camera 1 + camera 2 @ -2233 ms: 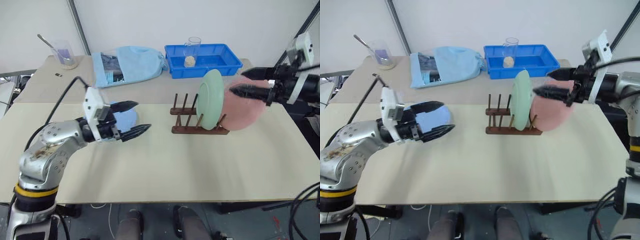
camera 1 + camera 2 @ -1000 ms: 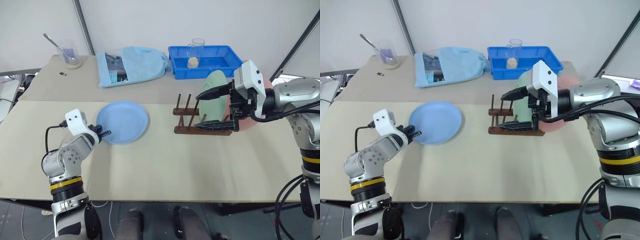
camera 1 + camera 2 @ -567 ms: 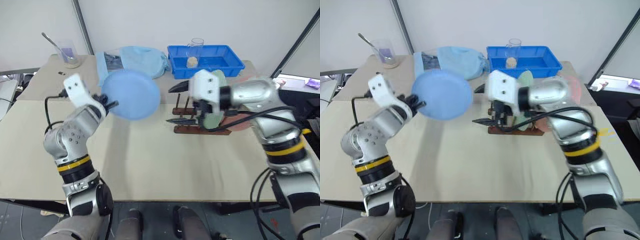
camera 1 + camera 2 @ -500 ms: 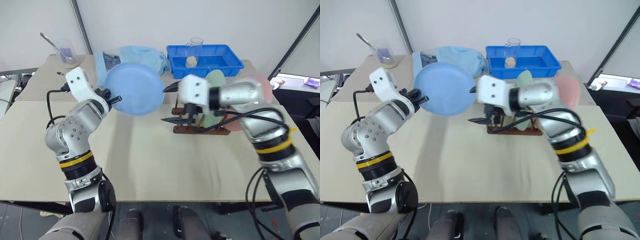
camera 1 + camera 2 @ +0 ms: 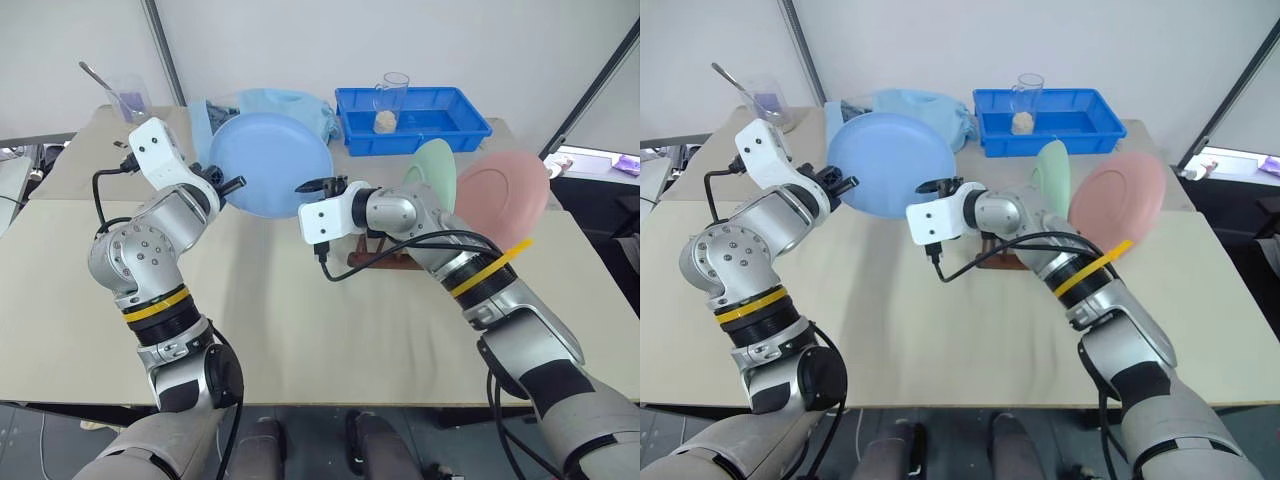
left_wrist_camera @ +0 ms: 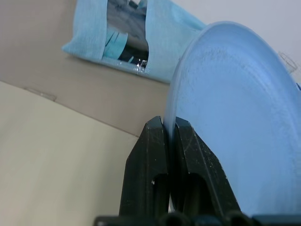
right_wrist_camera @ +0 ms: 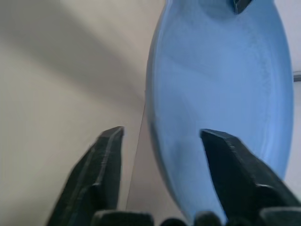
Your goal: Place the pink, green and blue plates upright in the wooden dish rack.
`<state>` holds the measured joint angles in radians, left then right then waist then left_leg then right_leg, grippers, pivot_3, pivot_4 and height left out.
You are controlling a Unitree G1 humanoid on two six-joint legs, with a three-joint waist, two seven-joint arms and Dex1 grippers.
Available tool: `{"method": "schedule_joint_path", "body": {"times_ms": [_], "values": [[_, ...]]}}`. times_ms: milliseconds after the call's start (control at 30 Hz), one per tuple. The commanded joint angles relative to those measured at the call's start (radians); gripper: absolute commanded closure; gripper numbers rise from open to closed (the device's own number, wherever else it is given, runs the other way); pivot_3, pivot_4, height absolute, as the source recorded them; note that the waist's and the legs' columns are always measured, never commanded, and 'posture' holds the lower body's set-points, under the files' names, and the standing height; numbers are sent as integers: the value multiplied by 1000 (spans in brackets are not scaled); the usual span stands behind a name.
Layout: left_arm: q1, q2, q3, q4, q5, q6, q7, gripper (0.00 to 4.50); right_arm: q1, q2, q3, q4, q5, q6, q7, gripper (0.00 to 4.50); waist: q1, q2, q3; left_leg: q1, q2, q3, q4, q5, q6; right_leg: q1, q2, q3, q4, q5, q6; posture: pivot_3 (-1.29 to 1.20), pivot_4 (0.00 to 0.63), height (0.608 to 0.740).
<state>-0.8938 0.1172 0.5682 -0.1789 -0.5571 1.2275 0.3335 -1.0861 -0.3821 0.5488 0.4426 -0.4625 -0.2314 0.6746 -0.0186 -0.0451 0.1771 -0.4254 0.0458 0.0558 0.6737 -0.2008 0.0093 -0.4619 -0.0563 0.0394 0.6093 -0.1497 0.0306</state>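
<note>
My left gripper (image 5: 228, 187) is shut on the left rim of the light blue plate (image 5: 275, 165), which it holds tilted up above the table. In the left wrist view both fingers (image 6: 186, 141) pinch that rim (image 6: 230, 127). At the plate's right edge is my right gripper (image 5: 318, 184), open, with the rim (image 7: 221, 80) between its spread fingers (image 7: 108, 155). The mint green plate (image 5: 432, 175) stands upright in the wooden dish rack (image 5: 368, 264), which my right arm partly hides. The pink plate (image 5: 502, 200) stands upright at the rack's right end.
A blue plastic tray (image 5: 425, 120) holding a glass (image 5: 392, 95) sits at the back of the table. Beside it lies a light blue cloth bag (image 5: 290, 105). A clear cup with a spoon (image 5: 128, 100) stands at the back left corner.
My left gripper lifted the blue plate off the table and tilted it up. My right gripper swung from the rack to the plate's right rim, rolled, and its fingers narrowed.
</note>
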Motion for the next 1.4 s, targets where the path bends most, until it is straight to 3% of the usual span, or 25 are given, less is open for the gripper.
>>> {"method": "schedule_joint_path", "body": {"times_ms": [33,167,267,433,633,800,967,1100,1200,1400], "values": [[-31,-3,30,-28,-25,22,7,4500,-13,7,-26,12,-25,-36,-48,3192,-1,0,0,0,0,0,0,0,0,0,0,0,0,0,0,0,150,720],[-32,-10,48,-31,-29,56,9,4500,-23,16,-30,47,-46,-63,-75,4482,-3,0,0,0,0,0,0,0,0,0,0,0,0,0,0,0,150,720],[-35,-8,64,-36,-45,77,-3,4500,-25,17,-29,64,-61,-80,-80,4482,-4,0,0,0,0,0,0,0,0,0,0,0,0,0,0,0,150,720],[-53,18,121,-52,-106,133,-42,2728,-28,9,-24,79,-88,-104,-86,4500,-5,0,0,0,0,0,0,0,0,0,0,0,0,0,0,0,150,720],[-95,155,195,-16,-181,212,-134,67,-27,-4,-15,102,-112,-131,-85,4500,-21,0,0,1,0,-1,0,0,0,0,1,0,0,0,0,0,150,720],[-39,352,165,22,-218,132,-344,18,-21,-8,-35,104,-101,-127,-86,4500,-32,0,0,1,1,-1,0,0,0,0,1,0,1,0,0,0,150,720],[220,605,-3,79,-50,-271,-700,18,11,24,-170,-21,93,-37,-30,4500,-46,0,0,3,1,0,-6,1,-2,-1,0,0,1,-1,-3,0,150,720],[455,742,-261,27,178,-654,-925,18,87,65,-318,-224,355,201,80,4500,-38,0,0,3,2,0,-10,1,-2,-2,0,-1,2,-3,-6,0,150,720],[529,726,-341,-42,182,-767,-1023,18,138,79,-404,-376,505,382,107,4500,-15,0,0,2,2,1,-12,1,-3,-5,-2,-2,2,-3,-7,0,150,720],[536,618,-433,-160,91,-819,-1134,18,245,50,-588,-697,812,846,54,4500,10,-1,0,-6,3,5,-11,2,-3,-11,-3,-4,1,-3,-7,0,150,720]]}}
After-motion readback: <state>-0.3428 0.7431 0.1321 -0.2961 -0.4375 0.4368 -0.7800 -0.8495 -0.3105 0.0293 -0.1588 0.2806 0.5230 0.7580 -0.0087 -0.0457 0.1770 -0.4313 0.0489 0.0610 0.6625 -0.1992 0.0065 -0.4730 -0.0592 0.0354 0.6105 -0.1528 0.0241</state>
